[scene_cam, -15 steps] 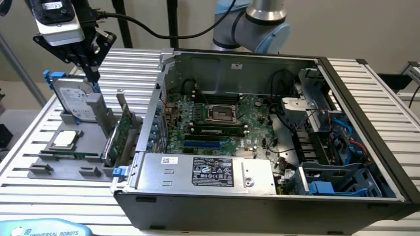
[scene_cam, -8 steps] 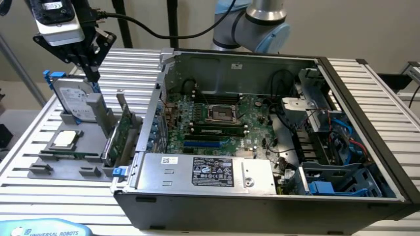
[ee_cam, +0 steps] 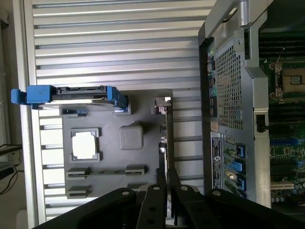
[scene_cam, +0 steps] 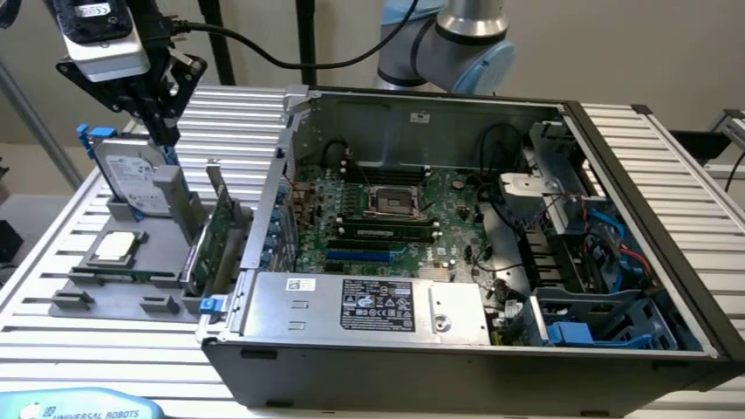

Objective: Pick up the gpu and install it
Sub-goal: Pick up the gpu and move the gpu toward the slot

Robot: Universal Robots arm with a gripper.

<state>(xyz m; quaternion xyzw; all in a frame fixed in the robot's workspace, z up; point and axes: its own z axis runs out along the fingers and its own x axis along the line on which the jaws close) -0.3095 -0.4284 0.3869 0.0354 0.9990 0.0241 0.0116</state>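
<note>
slatted metal table [scene_cam: 70, 349] carries an open dark grey computer case [scene_cam: 385, 384]. at the case's 9 o'clock in the exterior view sits a grey plastic holder tray [scene_cam: 122, 292]. thin green-and-black gpu card [scene_cam: 216, 234] stands on edge at the tray's 3 o'clock, just beside the case wall. likely light, stiff, fragile; pinch the bare upper edge. black gripper [scene_cam: 164, 131] hangs at the card's 11 o'clock, fingers a sliver apart, empty. tight by the wall, open overhead.

I count: one green flat card [scene_cam: 212, 237], one blue-railed silver drive [scene_cam: 126, 173], one square silver chip [scene_cam: 120, 247], one black case [scene_cam: 466, 371].
</note>
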